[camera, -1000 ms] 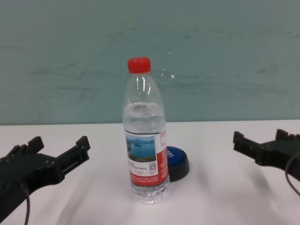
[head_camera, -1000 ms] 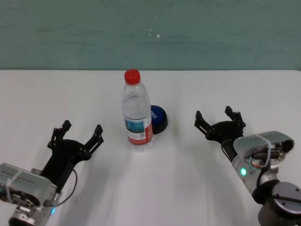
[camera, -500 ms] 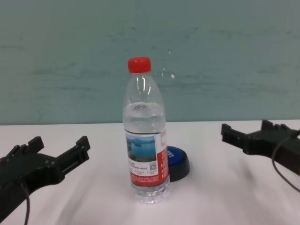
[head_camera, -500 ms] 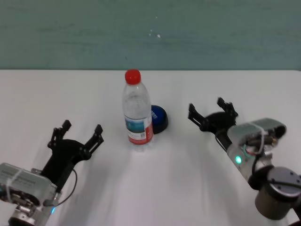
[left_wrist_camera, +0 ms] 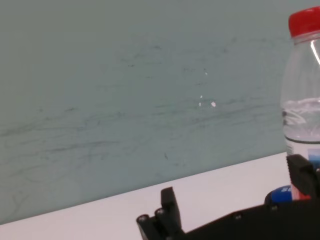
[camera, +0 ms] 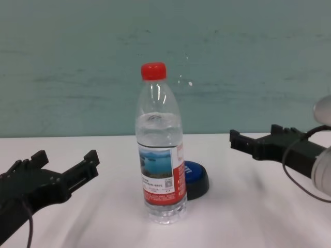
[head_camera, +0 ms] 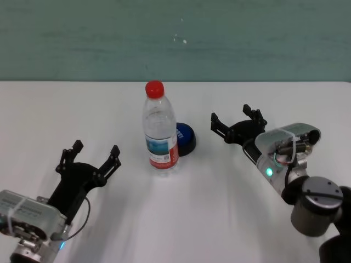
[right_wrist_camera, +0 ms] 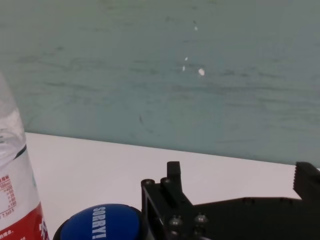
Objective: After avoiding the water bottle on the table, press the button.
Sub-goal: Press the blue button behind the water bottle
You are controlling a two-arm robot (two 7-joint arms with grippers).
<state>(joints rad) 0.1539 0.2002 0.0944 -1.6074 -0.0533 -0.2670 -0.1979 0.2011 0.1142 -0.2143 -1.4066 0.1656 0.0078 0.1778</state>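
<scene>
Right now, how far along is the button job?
Done: nothing pressed yet. In hand: the right pincer, open, sits right of the low round blue button, clear of the tall clear plastic bottle. Left: reach and press. The left pincer idles, open.

The right gripper (head_camera: 236, 124) (jaws spread) has moved closer to the button (head_camera: 185, 138).

Button (head_camera: 186, 139) partly hidden behind water bottle (head_camera: 160, 129) in head and chest views; bottle cut off by both wrist views' edges.
</scene>
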